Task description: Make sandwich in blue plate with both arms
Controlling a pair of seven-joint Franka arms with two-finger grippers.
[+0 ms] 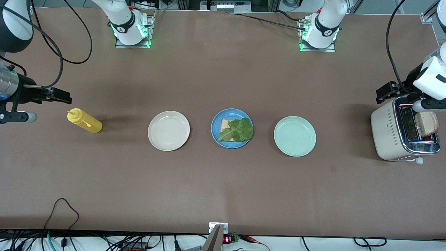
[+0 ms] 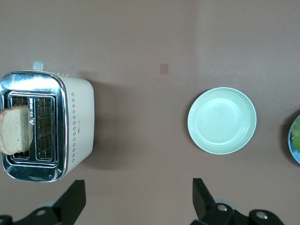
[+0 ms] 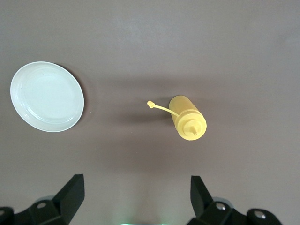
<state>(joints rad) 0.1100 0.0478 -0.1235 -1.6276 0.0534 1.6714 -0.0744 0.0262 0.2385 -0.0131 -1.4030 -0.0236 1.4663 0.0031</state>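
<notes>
Since one slice and the leaf already lie on the plate, the open question is the second slice.
Sandwich so far: a pale bread slice with tan crust [image 1: 225, 124] lies in the round medium-blue plate [image 1: 215, 129], with a ruffled green lettuce leaf [image 1: 237, 131] on top covering most of it.
Plate position: mid-bench, between a cream-white plate [image 1: 168, 130] and a pale mint-green plate [image 1: 294, 136], apart from both.
Second slice: another pale bread slice [image 1: 426, 124] stands upright in a slot of the cream and chrome toaster [image 1: 390, 134] at the left arm's end of the bench.
Left hand [image 2: 137, 199]: hangs over the toaster's end of the bench, fingers wide and empty; the slice is just beside it, so by my reckoning this arm is far better placed to fetch it.
Slice axis: its broad face runs along the slot, so I judge the fingers should close across its thickness.
Right hand [image 3: 136, 197]: wide, empty, up near a yellow plastic squeeze bottle [image 1: 84, 121] at its own end, waiting.
</notes>
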